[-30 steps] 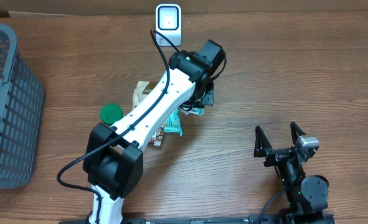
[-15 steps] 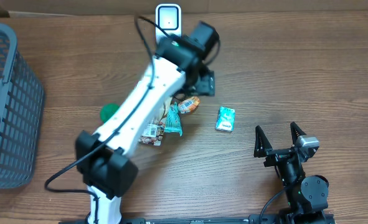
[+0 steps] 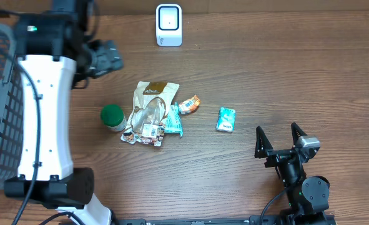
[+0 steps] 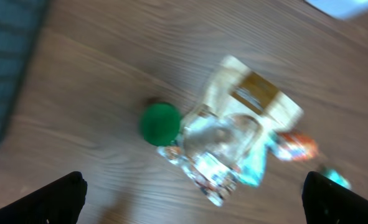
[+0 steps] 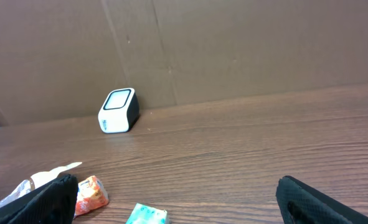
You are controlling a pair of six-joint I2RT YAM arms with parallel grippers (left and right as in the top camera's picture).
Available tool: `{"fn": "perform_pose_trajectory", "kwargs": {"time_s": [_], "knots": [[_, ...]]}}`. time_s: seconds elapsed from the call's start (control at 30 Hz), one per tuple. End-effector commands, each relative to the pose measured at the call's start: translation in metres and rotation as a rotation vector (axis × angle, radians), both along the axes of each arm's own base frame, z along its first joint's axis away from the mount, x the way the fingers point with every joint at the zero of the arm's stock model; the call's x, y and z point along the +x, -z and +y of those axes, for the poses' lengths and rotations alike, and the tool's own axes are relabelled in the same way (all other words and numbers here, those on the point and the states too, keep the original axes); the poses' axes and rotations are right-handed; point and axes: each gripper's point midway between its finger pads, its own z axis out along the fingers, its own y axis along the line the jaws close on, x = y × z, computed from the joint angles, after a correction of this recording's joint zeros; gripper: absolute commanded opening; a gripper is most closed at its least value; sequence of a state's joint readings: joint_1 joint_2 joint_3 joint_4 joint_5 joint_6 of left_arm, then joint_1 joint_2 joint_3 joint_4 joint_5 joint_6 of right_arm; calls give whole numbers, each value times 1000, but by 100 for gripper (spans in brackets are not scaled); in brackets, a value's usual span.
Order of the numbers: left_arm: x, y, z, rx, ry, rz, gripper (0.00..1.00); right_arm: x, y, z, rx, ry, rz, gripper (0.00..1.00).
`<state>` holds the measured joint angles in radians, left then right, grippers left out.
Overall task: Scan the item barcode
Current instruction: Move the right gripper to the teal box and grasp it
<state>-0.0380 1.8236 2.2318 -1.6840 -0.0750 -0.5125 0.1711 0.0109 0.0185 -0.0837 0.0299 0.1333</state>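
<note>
Nearest you, your right pincer (image 3: 278,139) is held well above the tabletop (image 3: 309,69), jaws spread wide and empty. Just beyond it lies the item, a small teal packet (image 3: 226,119) with white print, flat on the wood and apart from the rest; its barcode cannot be made out. Left of it sit an orange wrapper (image 3: 189,104), a crumpled clear pouch (image 3: 150,112) with a tan header, and a green-capped bottle (image 3: 112,116) just beside the pouch. Farther back on the left, your left pincer (image 3: 106,56) hangs with jaws wide, holding nothing, next to a grey mesh basket (image 3: 0,75). The white scanner (image 3: 168,25) stands at the far edge, bare wood between it and the packet, with a brown cardboard wall (image 5: 233,43) behind.
</note>
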Motion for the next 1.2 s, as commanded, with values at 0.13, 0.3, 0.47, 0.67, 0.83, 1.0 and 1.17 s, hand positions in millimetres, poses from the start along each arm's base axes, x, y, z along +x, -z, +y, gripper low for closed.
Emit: {"fn": "perform_pose_trajectory", "kwargs": {"time_s": [0.13,0.3,0.47,0.67,0.83,1.0,1.17], "knots": [[-13,-7,93,220,-137,26,100,0,3,0,-4,0,0,100],[-18,-7,110,222,-185,32,100,0,3,0,-4,0,0,100],[-18,-7,110,222,-185,32,100,0,3,0,-4,0,0,100],[-18,-7,110,222,-185,32,100,0,3,0,-4,0,0,100],[-18,-7,110,222,-185,32,100,0,3,0,-5,0,0,100],[-18,-7,110,222,-185,32,100,0,3,-1,-8,7,-2,100],[-18,-7,110,222,-185,32,100,0,-2,-1,-5,9,-19,100]]}}
